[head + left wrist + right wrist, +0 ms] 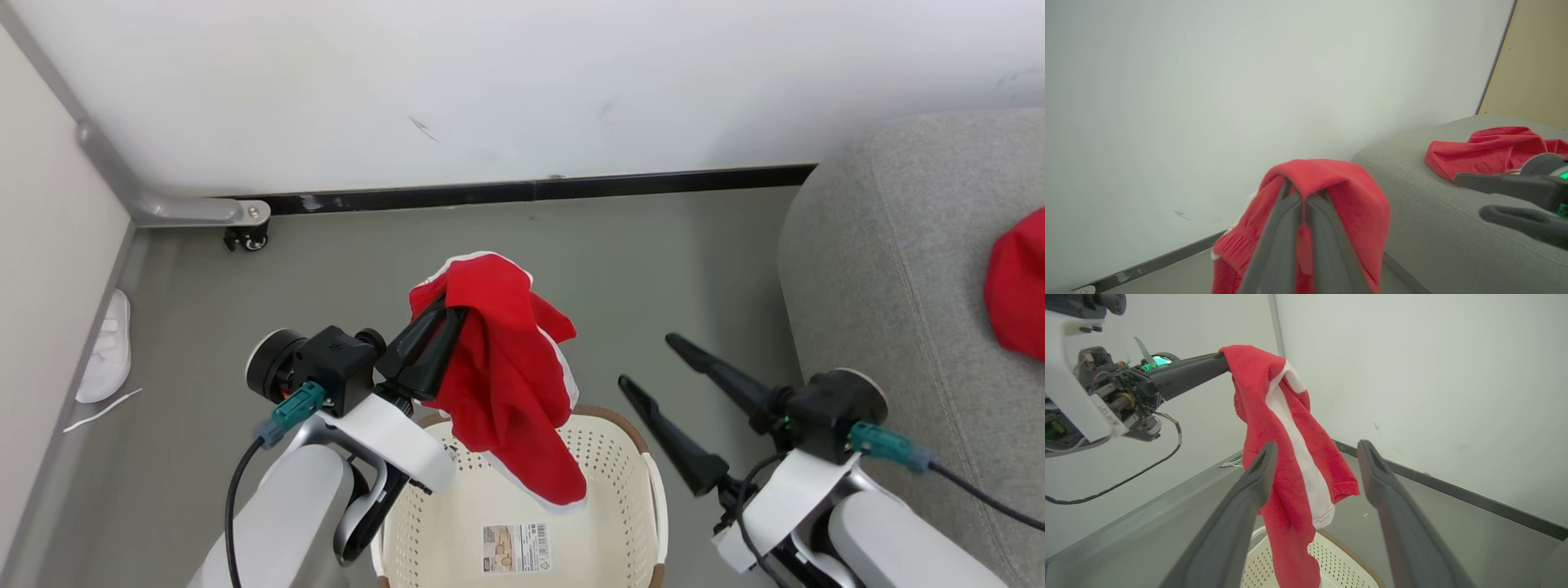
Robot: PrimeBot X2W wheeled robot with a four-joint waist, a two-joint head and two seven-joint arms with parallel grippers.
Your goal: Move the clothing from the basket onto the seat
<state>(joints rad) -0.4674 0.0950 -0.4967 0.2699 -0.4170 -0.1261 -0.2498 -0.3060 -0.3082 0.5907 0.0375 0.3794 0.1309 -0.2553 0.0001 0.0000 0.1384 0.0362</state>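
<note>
My left gripper point(445, 322) is shut on a red garment with white trim point(506, 376), which hangs from the fingertips above the cream perforated basket point(645, 457). In the left wrist view the fabric point(1331, 179) drapes over my closed fingers point(1274, 253). In the right wrist view the same garment point(1290, 428) dangles over the basket point(1339, 555). My right gripper point(645, 359) stands open and empty to the right of the basket, beside the grey seat point(898, 269). A second red garment point(1016, 286) lies on the seat point(1433, 212).
A white wall with a black baseboard point(531, 192) runs behind. A white slipper point(110, 347) lies on the grey floor at the left. A metal rail with a caster point(249, 237) sits in the corner. A paper label point(514, 547) shows on the basket's bottom.
</note>
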